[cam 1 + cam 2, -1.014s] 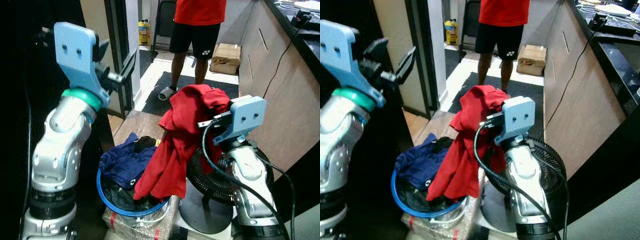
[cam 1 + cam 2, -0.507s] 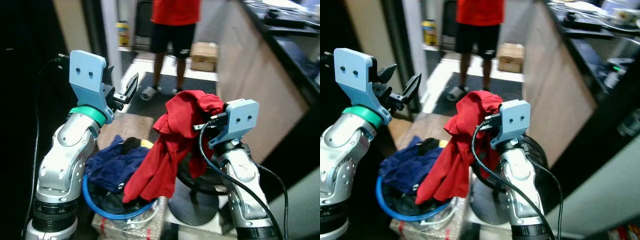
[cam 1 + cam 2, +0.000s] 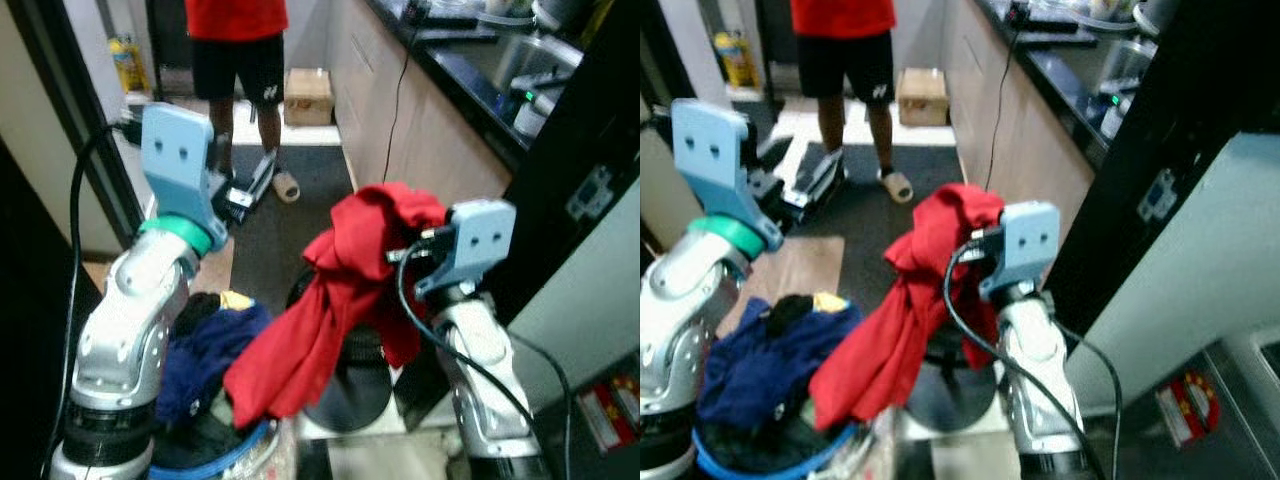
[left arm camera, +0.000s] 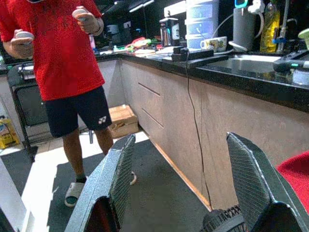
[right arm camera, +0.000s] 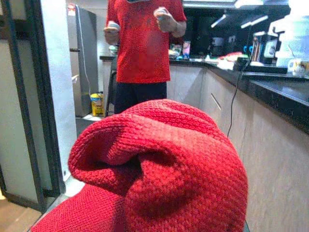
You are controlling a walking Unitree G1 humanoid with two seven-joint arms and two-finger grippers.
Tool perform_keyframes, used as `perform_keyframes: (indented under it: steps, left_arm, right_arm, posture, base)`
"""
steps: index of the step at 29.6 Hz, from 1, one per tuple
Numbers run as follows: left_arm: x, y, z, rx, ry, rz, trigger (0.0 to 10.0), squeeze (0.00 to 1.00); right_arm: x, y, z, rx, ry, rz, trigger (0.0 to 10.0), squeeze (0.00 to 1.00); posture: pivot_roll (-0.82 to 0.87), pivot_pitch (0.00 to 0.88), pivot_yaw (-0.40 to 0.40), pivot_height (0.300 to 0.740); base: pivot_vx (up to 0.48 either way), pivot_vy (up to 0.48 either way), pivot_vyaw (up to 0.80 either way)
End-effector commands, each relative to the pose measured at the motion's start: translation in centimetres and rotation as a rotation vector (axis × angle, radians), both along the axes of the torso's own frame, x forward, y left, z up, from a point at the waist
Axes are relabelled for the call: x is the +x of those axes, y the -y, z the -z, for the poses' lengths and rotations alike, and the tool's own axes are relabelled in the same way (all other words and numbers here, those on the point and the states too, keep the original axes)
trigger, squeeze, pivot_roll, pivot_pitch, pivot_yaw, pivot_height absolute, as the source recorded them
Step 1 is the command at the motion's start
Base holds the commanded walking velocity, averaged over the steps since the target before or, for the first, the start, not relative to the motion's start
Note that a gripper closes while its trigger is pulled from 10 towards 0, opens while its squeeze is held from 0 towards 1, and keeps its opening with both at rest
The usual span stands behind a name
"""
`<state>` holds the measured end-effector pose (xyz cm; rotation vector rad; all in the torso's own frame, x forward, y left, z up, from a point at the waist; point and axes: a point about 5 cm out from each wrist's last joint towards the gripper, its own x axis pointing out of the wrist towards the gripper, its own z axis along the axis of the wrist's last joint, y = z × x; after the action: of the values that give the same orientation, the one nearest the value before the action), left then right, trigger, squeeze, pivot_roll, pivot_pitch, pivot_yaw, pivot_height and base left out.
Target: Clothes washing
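Your right end effector (image 3: 405, 255) is clenched on the red garment (image 3: 335, 300), its lower end still over the blue basket (image 3: 215, 455). The view has swung toward the kitchen surface (image 3: 470, 75). Left end effector (image 4: 181, 188) spread, empty. Transfer appears under way.

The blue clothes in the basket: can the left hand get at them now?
Probably yes. The left hand is open, empty and raised above the blue clothes, which lie uncovered in the basket; the arm must bend down.

Your head eyes look down past both arms, while both wrist cameras face the person (image 4: 58, 72) beyond the fingers.
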<state>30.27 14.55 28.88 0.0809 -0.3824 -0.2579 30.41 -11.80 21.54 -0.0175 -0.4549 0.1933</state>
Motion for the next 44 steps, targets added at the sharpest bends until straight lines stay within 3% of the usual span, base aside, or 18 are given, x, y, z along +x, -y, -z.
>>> perform_keyframes:
  steps: [1, 44]
  left_arm:
    - [0.17, 0.28, 0.32, 0.007, -0.020, 0.013, 10.0, 0.00]
    - [0.38, 0.31, 0.00, 0.000, -0.023, 0.016, 10.0, 0.00]
  right_arm:
    - [-0.08, 0.68, 0.01, 0.010, 0.006, 0.030, 10.0, 0.00]
    - [-0.17, 0.67, -0.79, 0.029, 0.036, 0.054, 10.0, 0.00]
  posture:
    - [0.12, 0.000, 0.041, 0.740]
    - [0.12, 0.000, 0.053, 0.740]
  base:
    - [0.000, 0.000, -0.80]
    - [0.000, 0.000, -0.80]
